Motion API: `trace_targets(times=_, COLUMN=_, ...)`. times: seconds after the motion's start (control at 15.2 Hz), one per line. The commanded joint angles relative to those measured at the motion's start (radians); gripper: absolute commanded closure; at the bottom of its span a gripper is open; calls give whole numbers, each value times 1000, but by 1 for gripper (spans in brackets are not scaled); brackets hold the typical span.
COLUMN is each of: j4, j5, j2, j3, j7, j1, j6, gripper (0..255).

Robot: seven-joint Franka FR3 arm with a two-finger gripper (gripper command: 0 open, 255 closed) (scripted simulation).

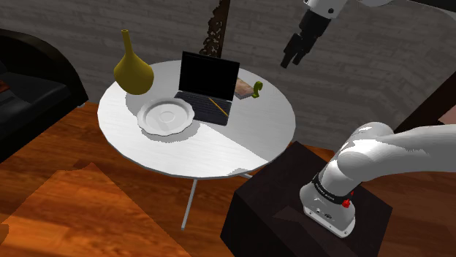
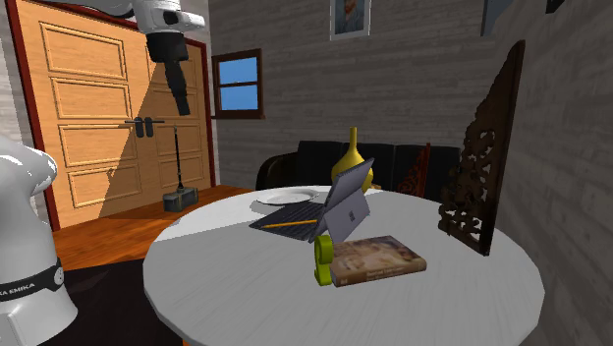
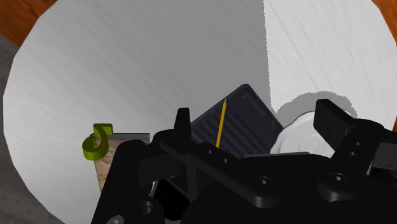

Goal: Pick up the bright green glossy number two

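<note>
While the white arm reaches up from its dark stand (image 1: pixel 289 219), the black pincer (image 1: pixel 292 60) hangs high above the round white table (image 1: pixel 219 157), well clear of everything on it. Its two fingers (image 3: pixel 182 121) stand apart with nothing between them, so it is open and empty. The number two (image 1: pixel 257 90), a glossy yellowish green, stands upright towards the table's far edge on the shoulder view's right. It is right against the end of a flat book (image 1: pixel 245 89) with a brownish cover. In the second exterior view the two (image 2: pixel 323 261) is at the book's (image 2: pixel 378 258) left end, in front of the back of the open laptop (image 2: pixel 339 206). From the wrist view the two (image 3: pixel 97 142) sits just off to the side of the pincer (image 3: pixel 256 111), near the table's rim. A yellow pencil (image 1: pixel 218 106) lies slantwise across the laptop's (image 1: pixel 208 84) keyboard. A white plate (image 1: pixel 166 117) rests just left of the laptop in the shoulder view, and a mustard long-necked vase (image 1: pixel 133 69) stands beyond the plate. A dark carved screen (image 2: pixel 486 167) stands on the table past the book, and a black sofa (image 1: pixel 29 87) sits on the wooden floor at the shoulder view's far left.
</note>
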Motion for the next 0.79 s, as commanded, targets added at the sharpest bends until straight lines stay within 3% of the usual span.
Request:
trace_targets(times=0.0, j4=0, j5=0, j2=0, j3=0, j7=0, j1=0, j6=0, gripper=0)
trace_targets(times=0.73, j4=67, j5=-22, j2=336, j3=-177, j7=-224, j1=-6, j6=199, gripper=0)
